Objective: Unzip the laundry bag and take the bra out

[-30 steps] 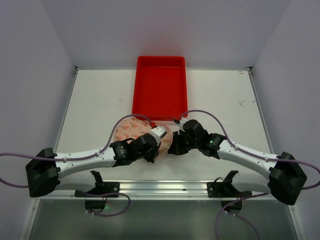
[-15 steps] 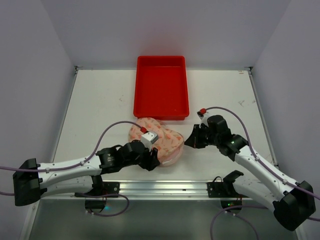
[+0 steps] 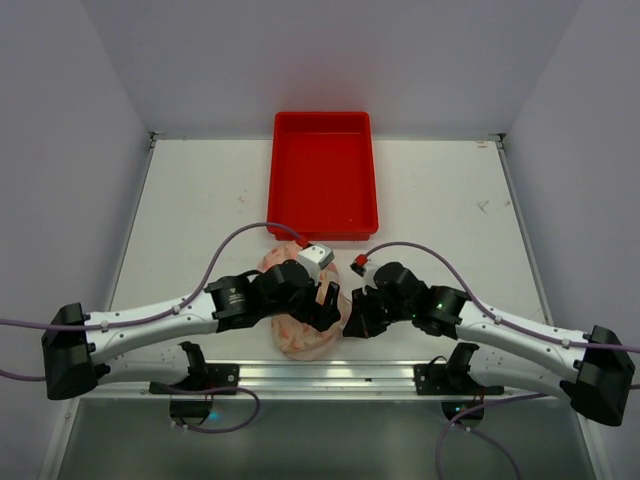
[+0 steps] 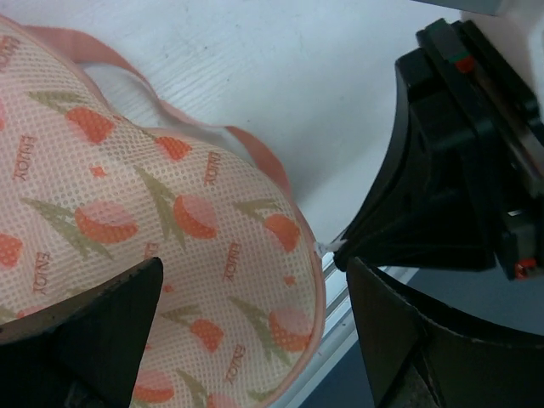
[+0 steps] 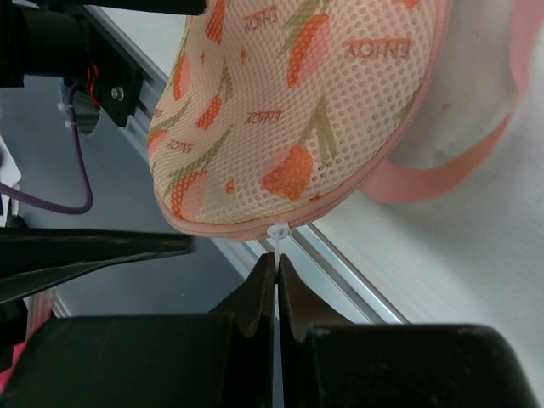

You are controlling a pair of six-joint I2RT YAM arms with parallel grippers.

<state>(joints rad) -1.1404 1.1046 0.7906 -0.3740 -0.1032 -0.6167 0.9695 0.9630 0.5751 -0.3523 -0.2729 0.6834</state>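
The laundry bag [image 3: 300, 335] is a cream-pink mesh pouch with orange print, lying at the table's near edge between both arms. In the left wrist view the laundry bag [image 4: 170, 229] fills the left half of the frame. My left gripper [image 4: 255, 285] is open, one finger on the mesh and the other beyond the pink trim. My right gripper [image 5: 276, 259] is shut on the white zipper pull [image 5: 277, 234] at the rim of the laundry bag [image 5: 297, 102]. From above, my right gripper [image 3: 355, 315] sits at the bag's right side and my left gripper [image 3: 325, 295] over it. The bra is out of view.
The red tray [image 3: 322, 232] stands at the back centre, just beyond the bag. An aluminium rail [image 3: 330, 372] runs along the table's near edge, and the bag's lower end hangs close to it. The bag's pink loop [image 5: 450, 170] lies on the white table.
My left gripper has opened from shut. The bag has shifted from the table's middle toward the near rail. My right gripper swung away to the right, then returned to the bag's right edge.
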